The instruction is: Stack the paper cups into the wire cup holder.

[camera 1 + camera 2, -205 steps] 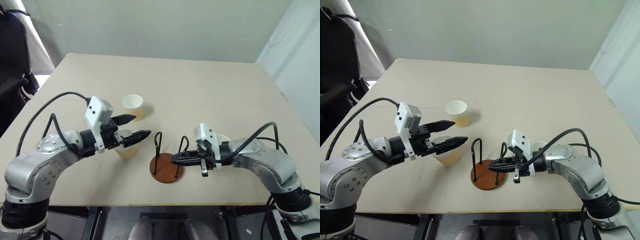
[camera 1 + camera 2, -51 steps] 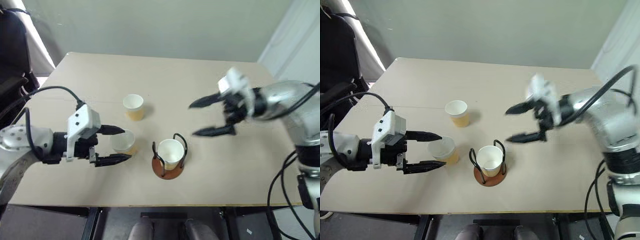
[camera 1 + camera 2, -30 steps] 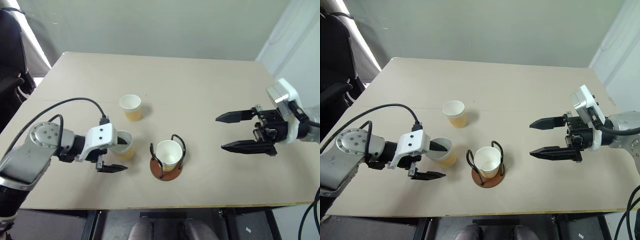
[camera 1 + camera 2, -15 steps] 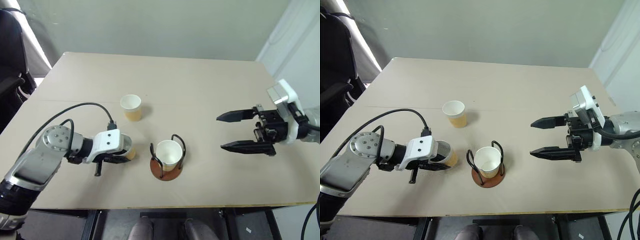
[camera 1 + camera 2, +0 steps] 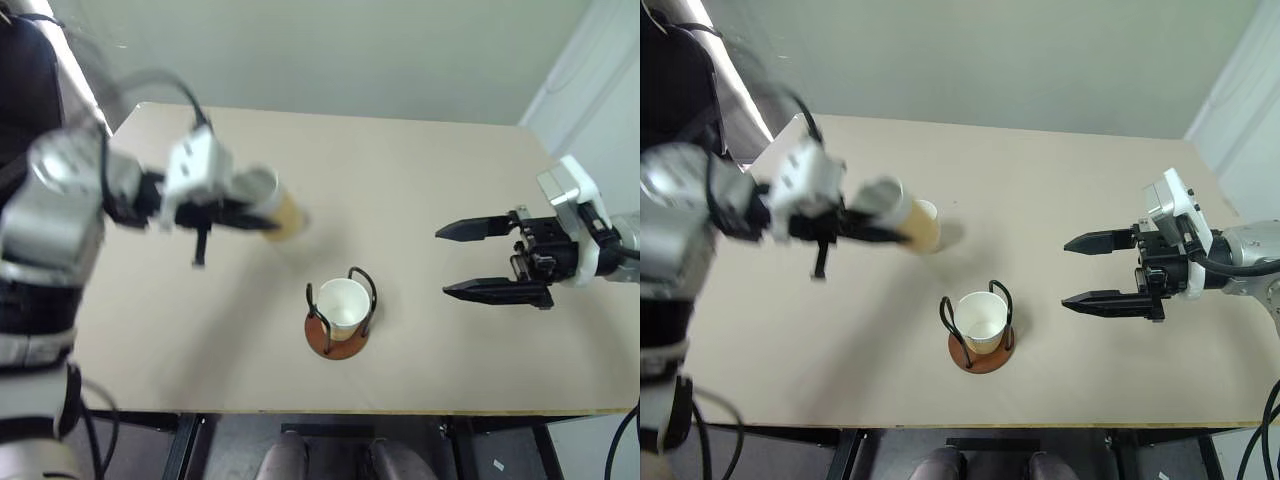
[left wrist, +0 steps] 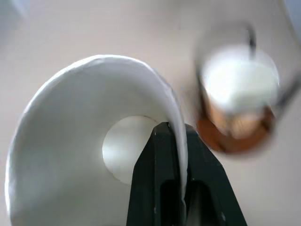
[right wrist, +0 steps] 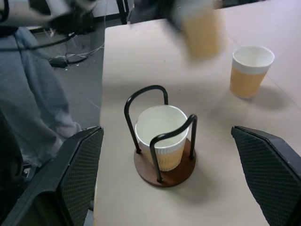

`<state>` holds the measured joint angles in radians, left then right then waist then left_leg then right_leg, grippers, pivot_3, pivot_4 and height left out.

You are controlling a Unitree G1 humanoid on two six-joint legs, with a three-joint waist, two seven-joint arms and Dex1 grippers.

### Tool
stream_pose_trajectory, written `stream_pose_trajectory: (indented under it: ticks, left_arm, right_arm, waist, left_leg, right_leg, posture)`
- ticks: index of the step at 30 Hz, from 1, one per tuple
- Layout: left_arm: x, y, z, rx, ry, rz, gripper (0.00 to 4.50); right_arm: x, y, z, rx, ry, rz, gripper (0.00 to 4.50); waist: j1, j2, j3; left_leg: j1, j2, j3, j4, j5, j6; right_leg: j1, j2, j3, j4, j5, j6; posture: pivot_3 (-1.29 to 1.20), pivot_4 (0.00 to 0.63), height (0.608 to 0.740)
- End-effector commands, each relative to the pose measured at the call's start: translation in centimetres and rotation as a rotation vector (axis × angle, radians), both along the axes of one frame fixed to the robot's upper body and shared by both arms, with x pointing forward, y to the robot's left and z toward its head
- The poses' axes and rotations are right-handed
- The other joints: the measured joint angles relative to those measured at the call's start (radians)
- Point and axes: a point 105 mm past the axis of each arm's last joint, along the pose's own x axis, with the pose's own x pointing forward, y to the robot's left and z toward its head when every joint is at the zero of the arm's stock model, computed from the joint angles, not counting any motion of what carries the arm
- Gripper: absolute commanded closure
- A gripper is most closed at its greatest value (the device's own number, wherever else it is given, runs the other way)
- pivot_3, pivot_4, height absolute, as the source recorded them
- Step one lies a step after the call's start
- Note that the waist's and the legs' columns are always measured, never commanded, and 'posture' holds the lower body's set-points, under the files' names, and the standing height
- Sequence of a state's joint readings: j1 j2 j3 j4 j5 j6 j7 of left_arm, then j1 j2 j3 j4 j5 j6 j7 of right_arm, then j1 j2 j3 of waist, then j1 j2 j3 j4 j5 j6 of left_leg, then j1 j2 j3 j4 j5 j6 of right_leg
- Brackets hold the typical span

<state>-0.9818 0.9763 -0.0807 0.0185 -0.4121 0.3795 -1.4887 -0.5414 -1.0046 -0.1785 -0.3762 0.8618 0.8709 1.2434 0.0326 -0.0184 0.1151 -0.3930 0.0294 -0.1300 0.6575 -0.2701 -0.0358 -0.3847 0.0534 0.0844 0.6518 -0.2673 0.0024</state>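
Beige tabletop (image 5: 420, 180) under me, pale wall behind. My left gripper (image 6: 175, 188) was pinched shut on the wall of a tan ribbed paper cup with a white rim (image 5: 902, 215), carried tipped on its side in the air above the tabletop. The reddish-brown disc holder with black wire loops (image 5: 335, 338) stood near the front edge with one white-rimmed paper cup (image 5: 342, 300) already seated. My right gripper (image 5: 490, 260) hung wide open and empty, well off to the right.

Risk, I judged: a one-wall pinch could let the tilted cup swing or crumple, or catch a loop going in.

From my right wrist, a third cup (image 7: 250, 69) stood upright beyond the holder, and a person's legs (image 7: 33, 99) showed beside the tabletop; my left wrist gave the jaws either side of the cup wall.
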Motion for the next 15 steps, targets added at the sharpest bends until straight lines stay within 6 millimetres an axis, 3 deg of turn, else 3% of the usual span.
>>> stream_pose_trajectory:
  ticks: [1,3,5,9,15]
  left_arm:
    - [-1.5,-2.7,2.3,-0.024,-0.008,-0.239,4.45]
    - [-2.9,-4.8,2.0,-0.017,0.036,-0.382,4.45]
    - [-3.7,-5.9,0.5,0.035,0.081,-0.461,4.45]
    - [-4.6,-6.9,-1.7,0.122,0.145,-0.547,4.45]
    - [-4.8,-7.1,-3.3,0.221,0.150,-0.595,4.45]
  right_arm:
    - [-0.4,-0.1,1.2,0.002,-0.060,-0.002,0.07]
    - [-0.4,0.0,1.2,0.001,-0.065,-0.009,0.07]
    - [-0.4,0.0,1.2,0.002,-0.068,-0.015,0.07]
    - [-0.6,0.1,1.2,-0.001,-0.071,-0.030,0.07]
    - [-0.7,0.0,1.2,-0.005,-0.073,-0.054,0.07]
  waist:
    - [-0.001,0.001,0.000]
    - [-0.003,0.001,0.000]
    - [-0.004,0.001,0.000]
    - [-0.009,0.001,0.000]
    - [-0.008,0.001,0.000]
  left_leg:
    - [0.000,0.000,0.000,0.001,0.000,0.000]
    - [-0.001,-0.001,0.001,0.005,0.000,0.000]
    - [-0.002,-0.001,0.001,0.006,-0.001,-0.001]
    - [-0.003,-0.001,0.001,0.007,-0.001,-0.001]
    - [-0.004,-0.001,0.001,0.006,-0.001,-0.001]
  right_leg:
    - [0.001,-0.001,0.000,0.000,-0.001,0.001]
    - [0.001,-0.002,0.000,0.000,-0.002,0.003]
    - [0.001,-0.002,0.001,0.000,-0.003,0.005]
    - [-0.001,-0.002,0.002,0.000,-0.004,0.007]
    - [-0.001,-0.002,0.002,0.000,-0.005,0.008]
  posture:
    - [0.00,0.150,0.740]
    - [0.00,0.150,0.740]
    - [0.00,0.150,0.740]
    - [0.00,0.150,0.740]
    - [0.00,0.150,0.740]
